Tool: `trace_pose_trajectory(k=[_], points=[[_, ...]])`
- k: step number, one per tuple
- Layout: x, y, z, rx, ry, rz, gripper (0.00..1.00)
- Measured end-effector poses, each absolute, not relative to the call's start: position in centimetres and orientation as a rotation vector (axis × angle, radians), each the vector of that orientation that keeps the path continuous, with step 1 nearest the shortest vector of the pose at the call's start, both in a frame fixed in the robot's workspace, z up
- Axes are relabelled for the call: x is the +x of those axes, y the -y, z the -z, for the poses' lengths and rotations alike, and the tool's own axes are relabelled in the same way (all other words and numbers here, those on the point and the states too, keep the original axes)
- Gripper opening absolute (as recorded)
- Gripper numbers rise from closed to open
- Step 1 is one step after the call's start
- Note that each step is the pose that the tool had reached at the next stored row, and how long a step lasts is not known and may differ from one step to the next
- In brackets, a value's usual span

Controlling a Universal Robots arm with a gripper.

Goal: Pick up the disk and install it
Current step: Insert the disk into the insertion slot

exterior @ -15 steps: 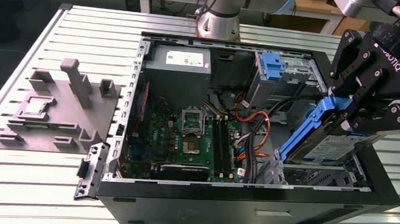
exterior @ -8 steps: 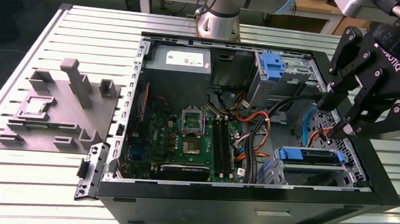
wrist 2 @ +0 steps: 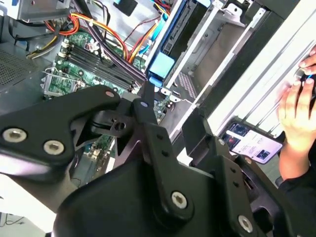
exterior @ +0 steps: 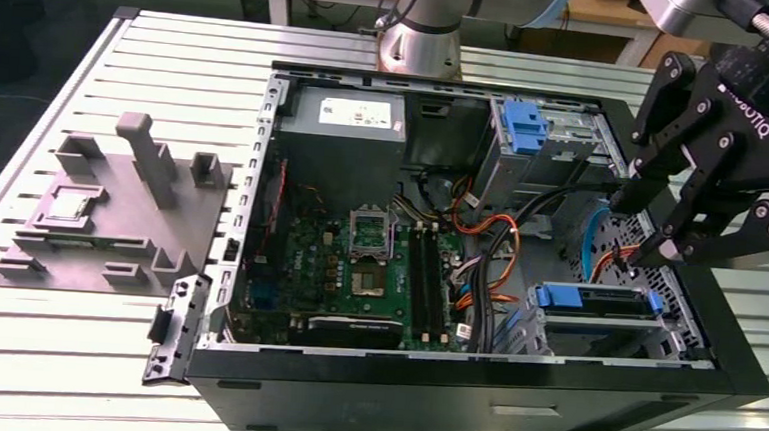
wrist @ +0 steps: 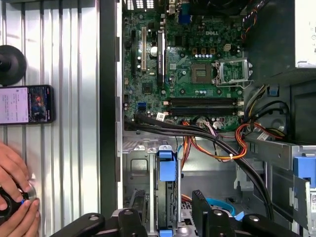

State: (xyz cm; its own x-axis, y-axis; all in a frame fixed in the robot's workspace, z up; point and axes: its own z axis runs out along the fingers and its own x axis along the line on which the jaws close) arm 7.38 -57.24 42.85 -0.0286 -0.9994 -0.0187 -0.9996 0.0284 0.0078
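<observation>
The disk (exterior: 595, 300), grey metal in a blue plastic frame, sits in the drive cage at the near corner of the open computer case (exterior: 482, 382), on the exterior view's right. Its blue end piece (wrist: 167, 167) shows in both wrist views (wrist 2: 161, 64). My black gripper (exterior: 646, 228) hangs above and slightly behind the disk, clear of it. It is open with nothing between its fingers (wrist: 200, 210). In the second wrist view, the gripper's linkages (wrist 2: 143, 163) cover the near part of the case.
An upright blue latch piece (exterior: 525, 125) stands in the case's rear bay beside the grey power supply (exterior: 347, 119). Orange and black cables (exterior: 489, 257) cross between the motherboard (exterior: 354, 264) and the drive cage. A grey fixture (exterior: 111, 209) sits on the table. A phone (wrist: 27, 104) and a person's hand (wrist: 15, 197) are beside the case.
</observation>
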Motion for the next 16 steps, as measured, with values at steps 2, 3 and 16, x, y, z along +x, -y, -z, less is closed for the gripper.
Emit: trace_pose_trajectory(k=[2, 3, 16], points=[[7.4, 57.3, -42.7, -2.184, -2.247, -0.029, 0.49], [7.4, 57.3, -42.6, -2.184, -2.247, -0.029, 0.42], [7.4, 57.2, -40.6, -2.184, -2.247, -0.029, 0.10]])
